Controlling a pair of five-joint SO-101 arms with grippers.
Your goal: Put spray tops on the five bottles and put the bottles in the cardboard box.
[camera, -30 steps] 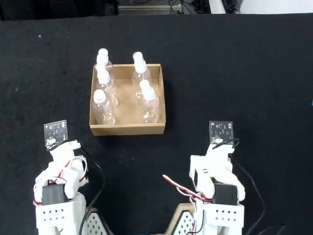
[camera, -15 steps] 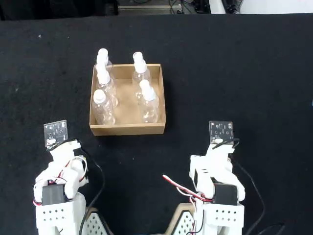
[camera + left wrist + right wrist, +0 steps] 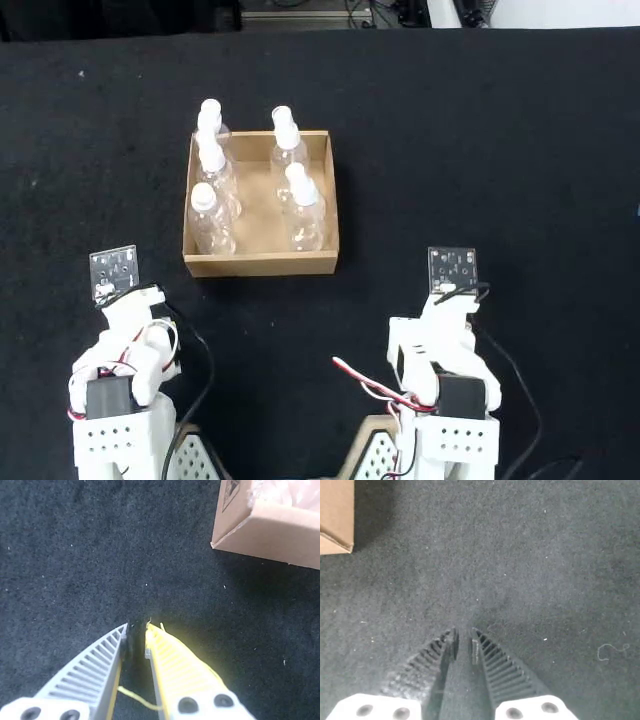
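The cardboard box (image 3: 260, 262) stands on the black table in the high view, ahead of both arms. Several clear bottles with white tops stand upright inside it: three along its left side (image 3: 210, 125) (image 3: 213, 165) (image 3: 208, 220) and two along its right side (image 3: 286, 140) (image 3: 303, 208). The left arm (image 3: 125, 345) is folded back near the front left edge. Its gripper (image 3: 136, 626) is shut and holds nothing over bare table, with a box corner (image 3: 265, 535) beyond it. The right arm (image 3: 445, 335) is folded back at the front right. Its gripper (image 3: 463, 632) is shut and holds nothing.
Black cloth (image 3: 480, 150) covers the whole table, with wide free room to the right of the box and between the arms. Red and black cables (image 3: 360, 380) trail by the right arm's base. One box corner (image 3: 335, 515) lies at the edge of the right wrist view.
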